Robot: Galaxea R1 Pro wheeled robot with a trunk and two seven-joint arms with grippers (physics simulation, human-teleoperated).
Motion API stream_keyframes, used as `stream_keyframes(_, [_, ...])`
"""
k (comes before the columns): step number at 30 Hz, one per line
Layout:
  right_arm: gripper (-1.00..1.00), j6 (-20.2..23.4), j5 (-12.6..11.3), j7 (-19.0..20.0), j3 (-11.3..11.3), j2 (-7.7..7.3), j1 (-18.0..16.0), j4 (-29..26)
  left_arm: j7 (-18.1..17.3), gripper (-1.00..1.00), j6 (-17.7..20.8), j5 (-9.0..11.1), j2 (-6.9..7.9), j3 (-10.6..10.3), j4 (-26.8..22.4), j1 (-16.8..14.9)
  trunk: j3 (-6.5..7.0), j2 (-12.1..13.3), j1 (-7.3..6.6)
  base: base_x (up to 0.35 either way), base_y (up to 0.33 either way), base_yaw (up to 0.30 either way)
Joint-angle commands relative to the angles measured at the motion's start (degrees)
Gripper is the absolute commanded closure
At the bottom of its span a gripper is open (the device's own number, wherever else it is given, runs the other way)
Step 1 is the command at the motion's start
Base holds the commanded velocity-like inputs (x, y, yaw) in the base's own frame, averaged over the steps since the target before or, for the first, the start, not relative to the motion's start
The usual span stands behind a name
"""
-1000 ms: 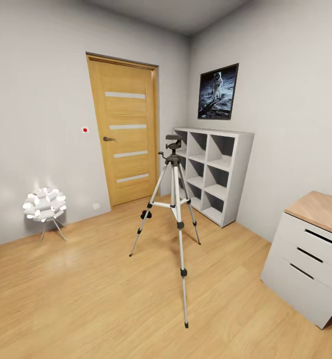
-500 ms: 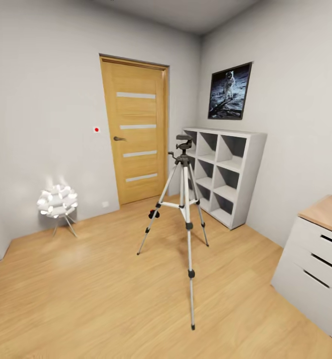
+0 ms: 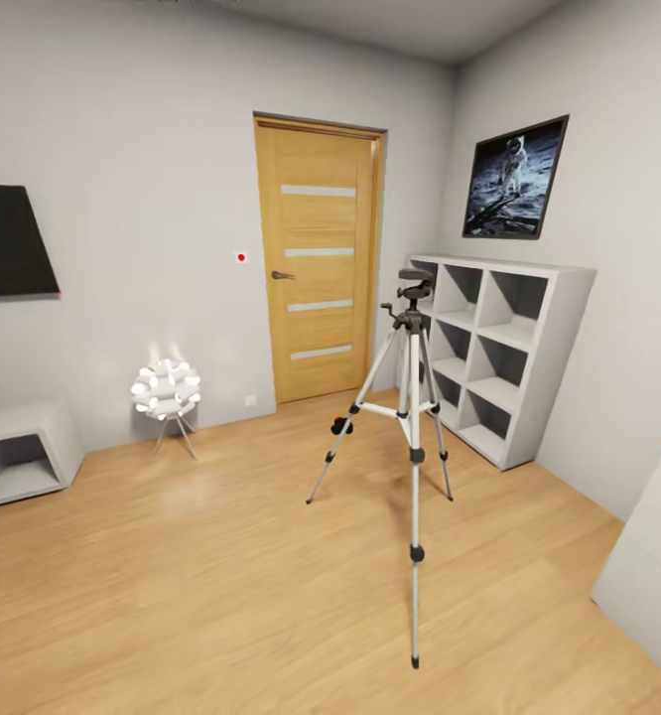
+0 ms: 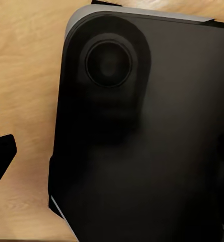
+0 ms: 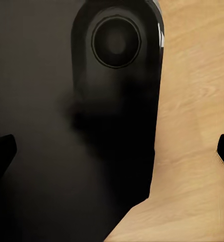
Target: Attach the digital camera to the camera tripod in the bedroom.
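Wood covers the floor (image 3: 172,596) of the bedroom I am looking into, and the walls are pale grey. From the head view I see the camera tripod (image 3: 410,417) standing upright on the floor, a little right of the middle, with its three silver legs spread out and its black head on top. Behind it is the wooden door (image 3: 319,268), shut, with a small red dot (image 3: 240,256) on the wall just beside it. A white cube shelf (image 3: 504,357) stands against the right wall, near the tripod, and a moon picture (image 3: 514,181) hangs above it. A white ball lamp (image 3: 166,389) on thin legs glows by the back wall, and a dark screen (image 3: 11,241) hangs at the left over a low grey box (image 3: 18,452). A white drawer chest (image 3: 653,566) sits at the right edge. In both wrist views I look down at a big black robot part (image 4: 142,141) over the wood floor. I cannot tell how far either pincer is open, or if it has hold of anything.
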Motion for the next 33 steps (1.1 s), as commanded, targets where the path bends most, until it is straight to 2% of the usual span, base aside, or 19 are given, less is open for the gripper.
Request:
stream_keyframes(1, [-1.00,-0.04,0.05,-0.05,0.05,0.00,-0.02,0.01,0.02,-1.00,-0.06,0.36,-0.01,0.26,-0.04,0.01,-0.04,-0.02,0.00,0.000,0.000,0.276])
stream_keyframes(4, [-1.00,-0.04,0.05,-0.05,0.05,0.00,-0.02,0.01,0.06,-1.00,-0.02,0.54,-0.01,0.27,-0.04,0.01,-0.04,-0.02,0.00,0.000,0.000,0.276])
stream_keyframes(13, [-1.00,-0.06,0.05,-0.05,0.05,0.00,-0.02,0.01,0.09,-1.00,0.00,2.80,-0.01,0.33,-0.04,0.02,-0.04,-0.02,0.00,0.000,0.000,0.276])
stream_keyframes(30, [-1.00,-0.74,0.11,-0.05,0.05,-0.08,-0.02,0.01,0.00,-1.00,-0.08,3.25,0.16,0.33,-0.05,0.01,-0.04,-0.02,0.00,0.000,0.000,0.276])
stream_keyframes(33, [-1.00,-0.74,0.13,-0.05,0.05,-0.13,-0.02,0.01,0.00,-1.00,-0.08,3.91,0.16,0.33,-0.06,0.01,-0.04,-0.02,0.00,0.000,0.000,0.276])
